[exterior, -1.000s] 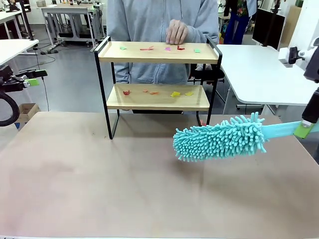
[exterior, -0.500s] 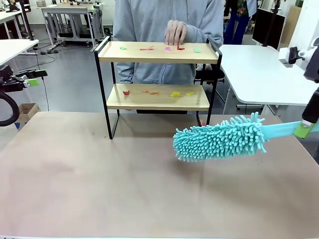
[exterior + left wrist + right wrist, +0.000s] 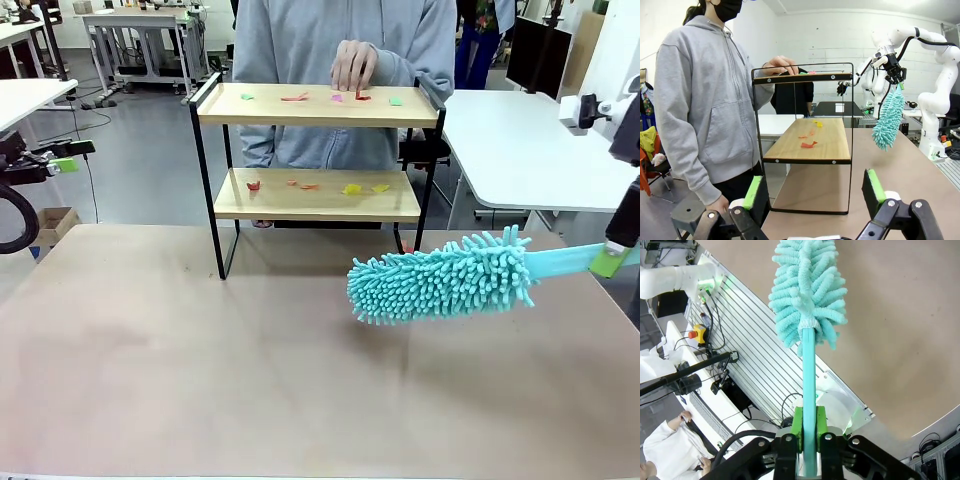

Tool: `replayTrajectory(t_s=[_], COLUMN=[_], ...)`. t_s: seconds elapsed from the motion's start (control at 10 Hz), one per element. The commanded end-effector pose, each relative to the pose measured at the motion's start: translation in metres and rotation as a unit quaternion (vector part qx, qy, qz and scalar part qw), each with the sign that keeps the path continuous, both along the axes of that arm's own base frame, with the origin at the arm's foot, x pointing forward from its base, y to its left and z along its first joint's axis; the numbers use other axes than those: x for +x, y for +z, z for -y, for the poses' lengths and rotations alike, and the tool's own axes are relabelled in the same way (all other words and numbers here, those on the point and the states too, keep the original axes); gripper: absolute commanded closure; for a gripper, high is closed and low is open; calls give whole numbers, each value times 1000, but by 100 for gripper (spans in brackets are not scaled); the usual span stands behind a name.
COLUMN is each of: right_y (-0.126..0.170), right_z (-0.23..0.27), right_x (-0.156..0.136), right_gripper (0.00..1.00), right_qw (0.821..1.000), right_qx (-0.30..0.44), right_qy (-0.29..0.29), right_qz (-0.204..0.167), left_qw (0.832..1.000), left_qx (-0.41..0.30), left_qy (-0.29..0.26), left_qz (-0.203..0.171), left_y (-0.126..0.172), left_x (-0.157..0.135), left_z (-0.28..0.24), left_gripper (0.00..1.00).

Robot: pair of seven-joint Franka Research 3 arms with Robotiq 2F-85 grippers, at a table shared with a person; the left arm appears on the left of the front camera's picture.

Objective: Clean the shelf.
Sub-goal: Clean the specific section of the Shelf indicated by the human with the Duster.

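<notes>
The shelf (image 3: 300, 112) is standing at the counter's (image 3: 200, 380) far edge, probably light, rigid and easily shoved. The right gripper (image 3: 809, 440) is pinching the soft duster (image 3: 440, 278) by its stiff handle (image 3: 809, 370); the left gripper (image 3: 813, 190) is hanging spread.

The shelf (image 3: 300, 112) stands upright at the far side of my surface (image 3: 200, 380), long side facing me. It has two tiers of light wooden boards in a thin black metal frame with raised side rails. Small coloured scraps (image 3: 352, 188) litter both boards: red, pink and green on top, red and yellow below.
</notes>
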State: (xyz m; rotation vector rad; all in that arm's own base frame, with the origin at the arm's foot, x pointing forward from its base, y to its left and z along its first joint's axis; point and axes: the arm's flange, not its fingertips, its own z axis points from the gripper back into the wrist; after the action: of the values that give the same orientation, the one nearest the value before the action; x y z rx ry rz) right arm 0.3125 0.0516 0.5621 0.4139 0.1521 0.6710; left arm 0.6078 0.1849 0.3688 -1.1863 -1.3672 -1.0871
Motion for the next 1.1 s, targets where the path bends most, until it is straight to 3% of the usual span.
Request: replayTrajectory(t_s=[0.0, 0.1, 0.5, 0.7, 1.0], right_y=[0, 11, 111, 164, 205], right_z=[0, -7, -61, -113, -200], right_x=[0, -2, -26, -36, -24], right_gripper=[87, 87, 87, 87, 87], right_qw=[1000, 999, 993, 990, 975], right_qx=[0, 28, 86, 93, 102], right_qy=[0, 22, 73, 44, -64], right_qz=[0, -1, 37, 94, 185], left_qw=[1000, 1000, 1000, 1000, 1000], left_qx=[3, 3, 3, 3, 3], left_qy=[-2, -2, -2, -2, -2], left_qz=[3, 3, 3, 3, 3], left_y=[3, 3, 3, 3, 3], left_x=[-2, -2, -2, -2, -2], left_z=[1, 1, 1, 1, 1], left_gripper=[0, 0, 0, 0, 0])
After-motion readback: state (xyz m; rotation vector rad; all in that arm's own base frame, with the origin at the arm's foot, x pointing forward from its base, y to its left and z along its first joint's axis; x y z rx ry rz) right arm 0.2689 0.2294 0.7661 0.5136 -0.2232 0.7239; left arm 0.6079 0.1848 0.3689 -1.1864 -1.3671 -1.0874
